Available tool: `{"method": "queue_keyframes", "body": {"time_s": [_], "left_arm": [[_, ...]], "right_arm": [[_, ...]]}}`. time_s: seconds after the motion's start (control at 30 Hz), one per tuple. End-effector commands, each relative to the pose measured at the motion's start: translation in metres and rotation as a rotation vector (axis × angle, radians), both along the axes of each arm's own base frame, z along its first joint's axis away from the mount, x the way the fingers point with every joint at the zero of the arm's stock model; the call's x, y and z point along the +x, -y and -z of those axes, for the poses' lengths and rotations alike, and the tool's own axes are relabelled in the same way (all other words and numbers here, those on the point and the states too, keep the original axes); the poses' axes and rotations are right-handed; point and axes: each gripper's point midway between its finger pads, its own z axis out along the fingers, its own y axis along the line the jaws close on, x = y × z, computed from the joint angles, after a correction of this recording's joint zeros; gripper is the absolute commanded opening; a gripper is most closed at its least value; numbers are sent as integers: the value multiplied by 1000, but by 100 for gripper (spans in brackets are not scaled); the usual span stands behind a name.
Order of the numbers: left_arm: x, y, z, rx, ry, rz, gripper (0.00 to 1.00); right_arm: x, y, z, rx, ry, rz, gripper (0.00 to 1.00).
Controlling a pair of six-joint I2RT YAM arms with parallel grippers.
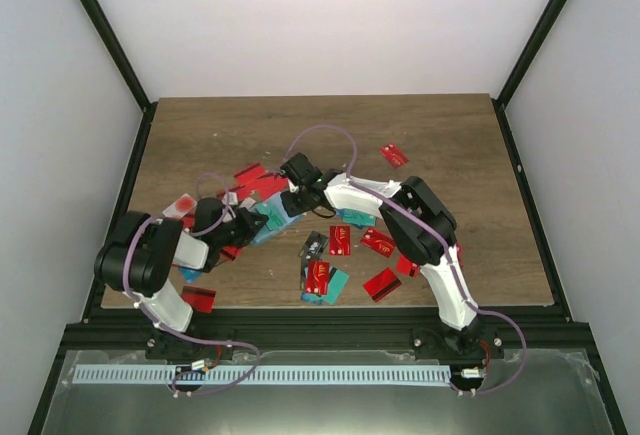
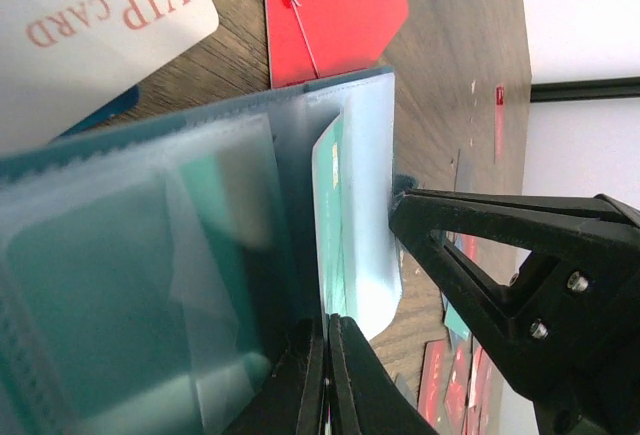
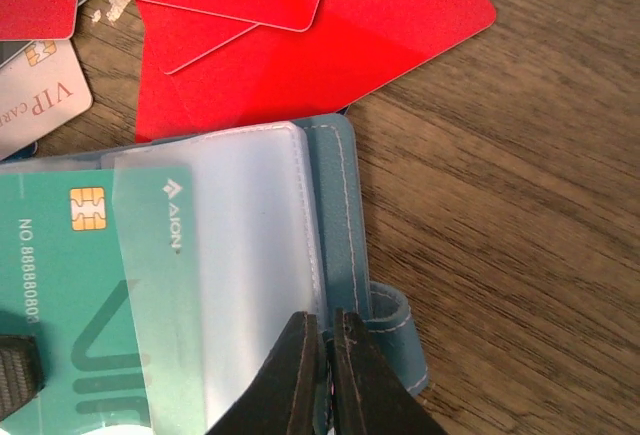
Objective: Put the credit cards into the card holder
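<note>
Now the left gripper [image 2: 327,380] pinches a teal card and the right gripper [image 3: 325,370] pinches tight on the open card holder [image 3: 345,205], which lies near the middle of the table [image 1: 450,145]. The teal card [image 3: 60,285] sits partway in a clear pocket [image 3: 250,245]. Holding that pocket steady and pushing the card slowly should get it in.
</note>
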Motion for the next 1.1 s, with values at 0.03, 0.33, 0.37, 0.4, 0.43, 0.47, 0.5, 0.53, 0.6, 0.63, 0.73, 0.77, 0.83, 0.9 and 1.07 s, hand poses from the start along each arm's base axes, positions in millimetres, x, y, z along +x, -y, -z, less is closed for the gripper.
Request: {"method": "queue_keyframes", "body": {"time_s": [0.03,0.33,0.37,0.4,0.43,0.47,0.5,0.53,0.6,0.63,0.73,0.77,0.83,0.9,1.07], "left_arm": [[6,6,4,22,22,41,4],[9,14,6,8,25,55,4],[10,14,5,8,29,54,4],[10,15,5,10,30,53,4],[10,15,4,11,31,52,4],[11,15,4,14,33,52,4],[11,16,3,17,33,54,4],[12,16,3,22,34,55,4],[12,17,2,34,34,61,4],[12,17,3,36,34,64,4],[9,23,3,36,34,91,4],[7,27,4,35,32,106,4],[3,32,5,31,30,136,4],[-1,37,7,32,28,166,4],[-7,43,13,49,27,217,4]], "right_arm": [[-21,13,20,-58,-92,-16,1],[-28,22,23,-86,-132,3,1],[-29,24,24,-92,-140,9,1],[-31,27,25,-98,-149,15,1],[-34,30,26,-103,-158,20,1],[-36,33,27,-109,-167,25,1],[-38,36,27,-113,-174,31,1],[-40,38,28,-116,-182,36,1],[-44,44,30,-121,-198,50,1],[-45,46,30,-120,-204,54,1],[-47,51,28,-112,-215,71,1],[-48,53,28,-108,-221,76,1],[-47,54,25,-90,-224,83,1],[-45,56,22,-80,-223,90,1],[-43,56,19,-37,-239,87,1]]}}
